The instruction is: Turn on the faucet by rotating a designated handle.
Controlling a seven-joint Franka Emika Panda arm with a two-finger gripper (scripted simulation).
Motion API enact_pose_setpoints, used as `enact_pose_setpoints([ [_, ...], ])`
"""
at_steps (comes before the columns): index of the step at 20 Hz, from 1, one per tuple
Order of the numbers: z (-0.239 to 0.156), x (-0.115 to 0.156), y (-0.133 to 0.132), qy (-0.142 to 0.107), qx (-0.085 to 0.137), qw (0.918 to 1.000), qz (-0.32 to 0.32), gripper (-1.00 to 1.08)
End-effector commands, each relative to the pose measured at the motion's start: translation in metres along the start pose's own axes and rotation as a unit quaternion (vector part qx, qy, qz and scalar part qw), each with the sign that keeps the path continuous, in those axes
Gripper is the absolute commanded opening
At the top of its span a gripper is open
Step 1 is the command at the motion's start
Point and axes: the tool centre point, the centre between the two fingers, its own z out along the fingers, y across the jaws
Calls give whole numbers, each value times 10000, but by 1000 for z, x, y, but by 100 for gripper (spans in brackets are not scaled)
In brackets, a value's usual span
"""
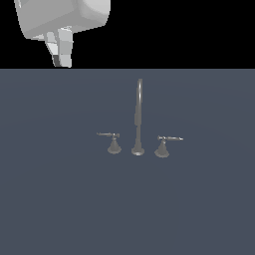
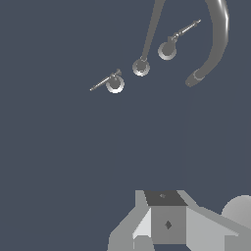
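Hand [image 1: 62,56] upper left of frame, far from faucet [image 1: 138,119], empty, fingers close together. Next: reach handle [image 1: 111,141], push bar.

From the exterior view the gripper [image 1: 62,55] hangs high above the table's far edge, and the picture's top cuts off most of its body; whether its jaws stand apart or closed I cannot tell. In the wrist view the faucet [image 2: 141,66] spout runs out past the frame, and the gripper's lower part is cropped too.
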Motion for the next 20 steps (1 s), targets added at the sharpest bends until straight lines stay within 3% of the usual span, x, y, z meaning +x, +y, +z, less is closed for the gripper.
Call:
enact_pose_setpoints([
  [1, 13, 5, -10, 1, 13, 9996, 274, -100],
  [10, 55, 27, -40, 8, 40, 9932, 1166, -100],
  [20, 98, 55, -66, 21, 59, 9787, 2052, -100],
])
